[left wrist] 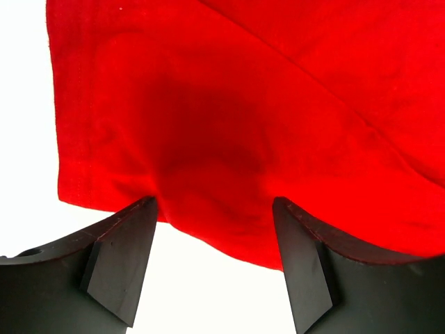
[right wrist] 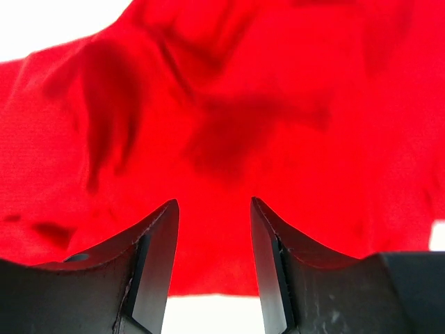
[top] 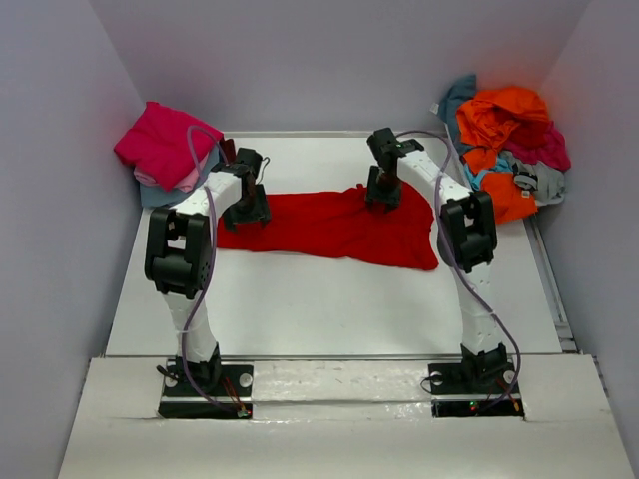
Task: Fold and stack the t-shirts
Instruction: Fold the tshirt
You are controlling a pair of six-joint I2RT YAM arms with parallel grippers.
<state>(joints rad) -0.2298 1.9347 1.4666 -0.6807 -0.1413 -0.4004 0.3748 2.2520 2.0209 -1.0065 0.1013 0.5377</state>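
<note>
A bright red t-shirt lies spread flat across the middle of the white table. My left gripper stands over the shirt's left edge, jaws wide open. In the left wrist view, the red t-shirt's hem runs across between my fingertips, and bare table shows below it. My right gripper points down at the shirt's far edge well right of its middle. In the right wrist view, its jaws stand apart over wrinkled red t-shirt cloth, and nothing is pinched in the right gripper.
A folded stack of magenta, pale pink and grey-blue shirts sits at the back left corner. A loose heap of orange, teal, magenta and grey shirts lies at the back right. Grey walls close in three sides.
</note>
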